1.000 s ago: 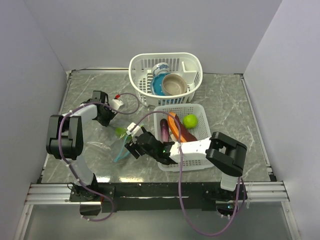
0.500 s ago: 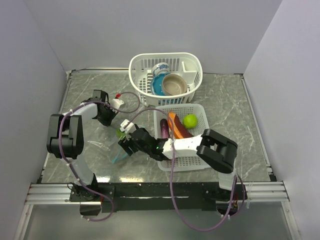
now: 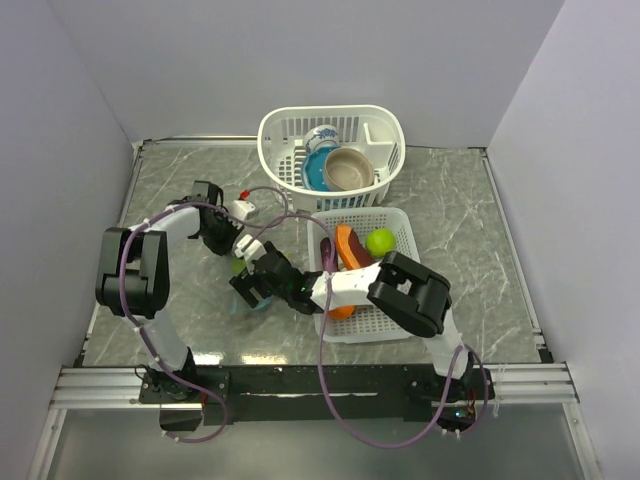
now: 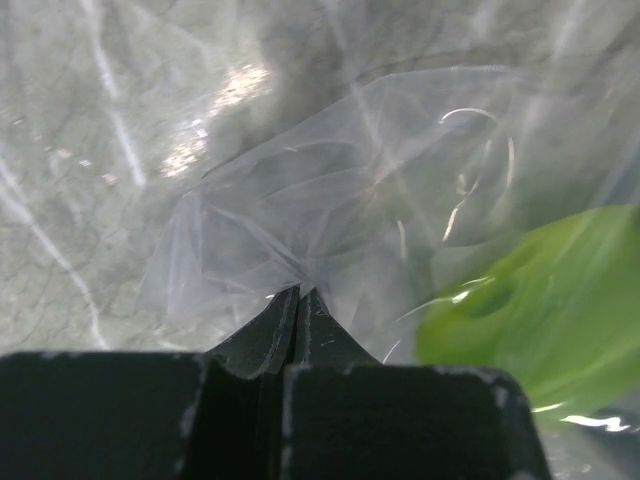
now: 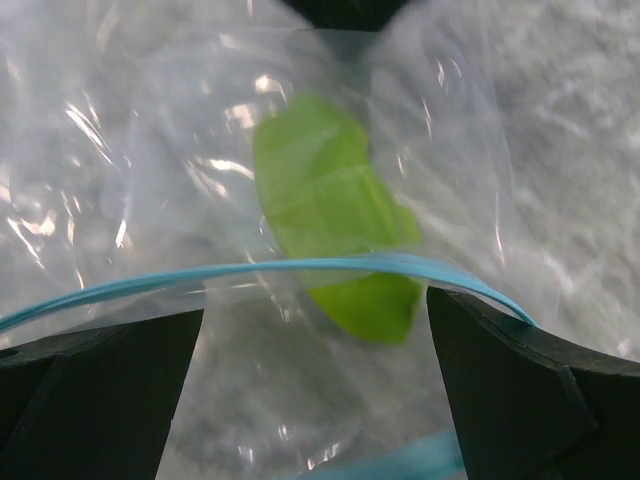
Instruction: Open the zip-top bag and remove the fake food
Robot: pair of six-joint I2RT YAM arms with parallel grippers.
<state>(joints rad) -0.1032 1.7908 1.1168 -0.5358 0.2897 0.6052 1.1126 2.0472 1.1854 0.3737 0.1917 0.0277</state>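
The zip-top bag (image 3: 243, 283) lies on the table between my two grippers. My left gripper (image 3: 221, 243) is shut on the bag's clear closed end, and the left wrist view (image 4: 298, 293) shows the plastic bunched at its tips. My right gripper (image 3: 250, 290) is open at the bag's mouth. In the right wrist view (image 5: 315, 305) the teal zip strip (image 5: 250, 270) arches across between its fingers. A green fake-food piece (image 5: 330, 220) lies inside the bag; it also shows in the left wrist view (image 4: 540, 300).
A white mesh tray (image 3: 395, 310) to the right holds a green round fruit (image 3: 380, 241), a reddish-orange piece (image 3: 348, 248) and a purple aubergine (image 3: 327, 252). A white basket (image 3: 375, 125) at the back holds a blue bowl (image 3: 316, 168) and a tan bowl (image 3: 348, 168).
My right gripper has moved left and away from the tray, up to the bag's mouth. My left gripper has shifted slightly right, still holding the bag.
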